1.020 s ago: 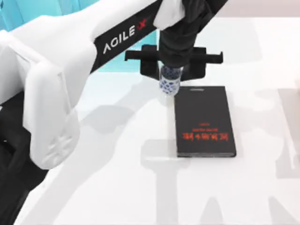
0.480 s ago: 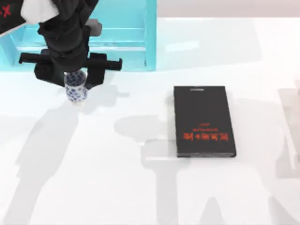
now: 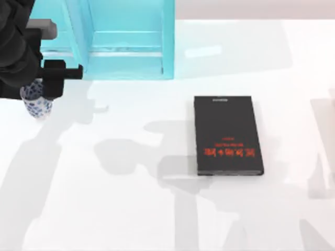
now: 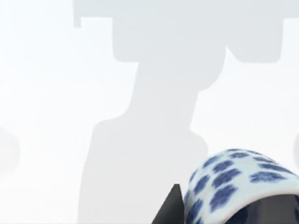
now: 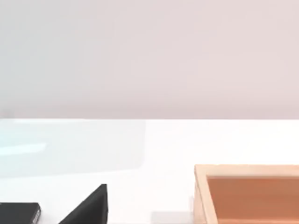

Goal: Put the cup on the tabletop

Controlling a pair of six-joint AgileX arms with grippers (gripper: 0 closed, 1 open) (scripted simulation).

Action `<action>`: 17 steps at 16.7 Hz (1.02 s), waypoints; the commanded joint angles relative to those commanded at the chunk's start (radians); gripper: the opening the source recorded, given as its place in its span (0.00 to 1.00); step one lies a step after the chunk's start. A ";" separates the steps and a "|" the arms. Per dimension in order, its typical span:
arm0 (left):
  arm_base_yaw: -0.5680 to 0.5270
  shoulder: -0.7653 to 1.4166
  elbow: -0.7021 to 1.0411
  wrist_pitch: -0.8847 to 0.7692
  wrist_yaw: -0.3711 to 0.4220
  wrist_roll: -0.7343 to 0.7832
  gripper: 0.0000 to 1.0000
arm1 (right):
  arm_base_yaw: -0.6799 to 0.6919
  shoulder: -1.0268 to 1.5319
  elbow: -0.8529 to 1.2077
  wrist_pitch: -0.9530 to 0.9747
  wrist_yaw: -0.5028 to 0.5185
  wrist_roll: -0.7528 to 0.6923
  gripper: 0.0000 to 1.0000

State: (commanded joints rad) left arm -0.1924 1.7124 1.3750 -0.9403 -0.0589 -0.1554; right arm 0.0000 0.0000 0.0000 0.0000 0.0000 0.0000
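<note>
One cup (image 3: 36, 102), pinched in our left gripper (image 3: 32, 88) at the frame's upper left, awaited lowering onto the tabletop (image 3: 131, 209) and release.

Red lettering on the book (image 3: 228, 135) cover, two lines near its lower edge, upside down in the top view; characters too small to read. Small pale mark at the book's top edge, also unreadable. The cup (image 3: 37, 103) has a blue blotch pattern, no text. No other labels, brands or numbers readable.
</note>
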 joint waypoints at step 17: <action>0.010 0.098 -0.140 0.239 0.004 0.011 0.00 | 0.000 0.000 0.000 0.000 0.000 0.000 1.00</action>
State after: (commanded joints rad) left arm -0.1820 1.8106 1.2348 -0.7012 -0.0551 -0.1440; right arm 0.0000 0.0000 0.0000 0.0000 0.0000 0.0000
